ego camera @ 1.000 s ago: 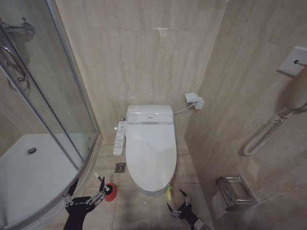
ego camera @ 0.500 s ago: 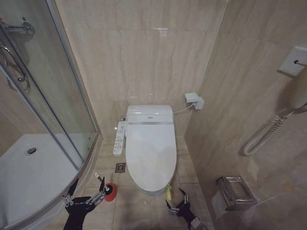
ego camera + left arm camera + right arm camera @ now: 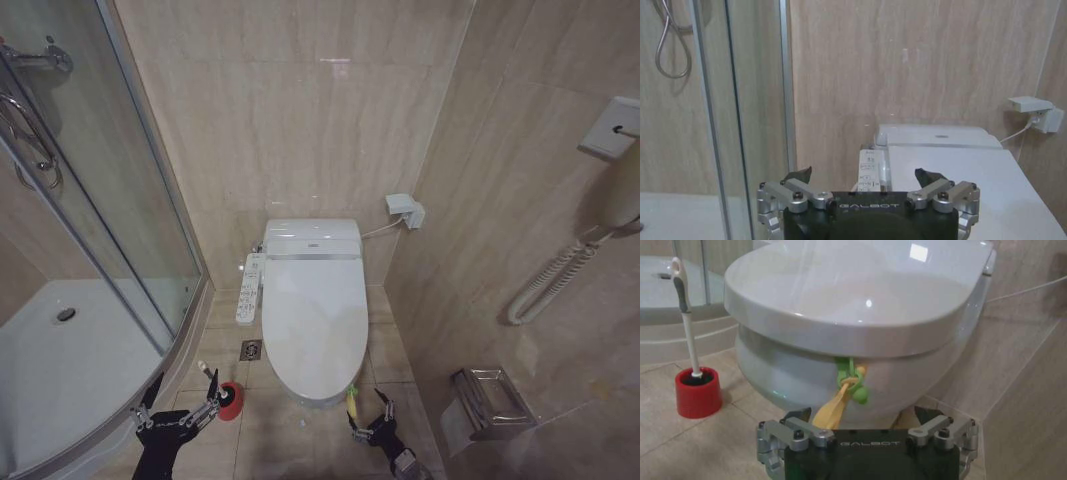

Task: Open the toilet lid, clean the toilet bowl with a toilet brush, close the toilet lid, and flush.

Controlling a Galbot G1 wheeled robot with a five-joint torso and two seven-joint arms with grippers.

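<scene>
The toilet lid [image 3: 312,325] is shut, so opening it is the step in hand. The right pincer [image 3: 369,421], wide open and empty, sits at five o'clock of the bowl beside the green-and-yellow tag [image 3: 848,390], which it should probably grip next. The left pincer [image 3: 176,408] waits open near the toilet brush [image 3: 687,325].

Left gripper [image 3: 176,398]: low at the robot's left, fingers spread wide apart, pointing forward; wrist level, arm apparently idle.
Right gripper [image 3: 369,413]: low at the robot's right, fingers parted, aimed forward and slightly inward; arm reaches out from below, forearm angled toward centre.
</scene>
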